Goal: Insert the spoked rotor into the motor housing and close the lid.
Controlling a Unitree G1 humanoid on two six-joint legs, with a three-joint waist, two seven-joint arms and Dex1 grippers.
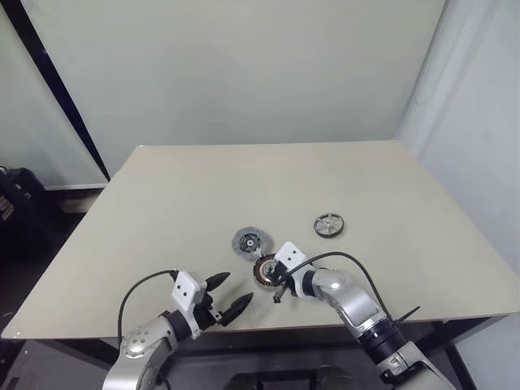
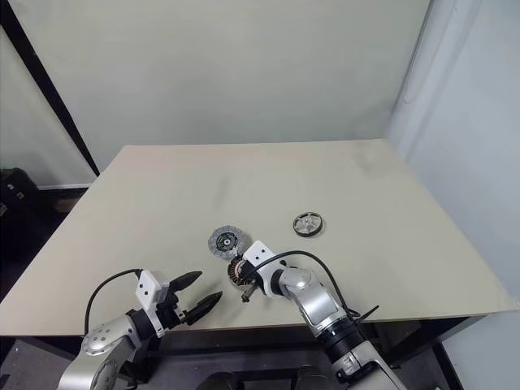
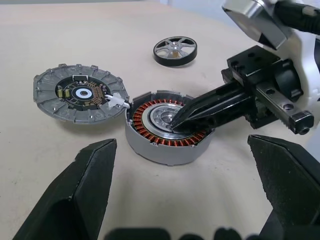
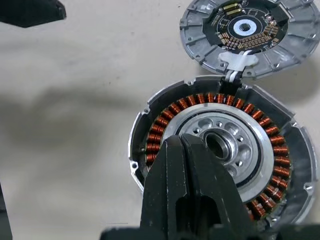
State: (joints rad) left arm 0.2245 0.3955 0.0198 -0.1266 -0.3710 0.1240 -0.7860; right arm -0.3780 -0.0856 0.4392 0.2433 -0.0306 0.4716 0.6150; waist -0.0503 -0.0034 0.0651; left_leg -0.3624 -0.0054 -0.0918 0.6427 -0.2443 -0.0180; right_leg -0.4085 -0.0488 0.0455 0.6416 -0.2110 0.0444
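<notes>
None of the steps done: rotor not in, lid not on, as far as I can judge from how the parts lie.

Rotor: the spoked rotor (image 1: 328, 225) lies flat on the table (image 1: 406, 175), well apart from the other two parts, off to my right and a little farther from me. Nothing touches it.

Housing: the motor housing (image 3: 167, 127) sits open near the table's front edge, copper windings and silvery centre bare. Its well is empty apart from my own fingertips.

Lid: the lid (image 3: 80, 93) lies face up just beside the housing, circuit side showing, joined to it by a short white connector and wires at the rim.

Right hand: my right gripper (image 3: 176, 120) has its two black fingers pressed together with nothing between them, tips resting down on the housing's silvery centre beside the hub bore. From the wrist view the tips look to be touching metal, though I cannot be sure how hard.

Left hand: my left gripper (image 1: 228, 294) hangs spread wide and empty near the front edge, pointing toward the housing but apart from it.

What is left: fetch the rotor across the table, seat it over the housing's centre, then flip the lid over on its wires and close it.

Watch point: the wired lid limits how far the housing can shift, I judge.
</notes>
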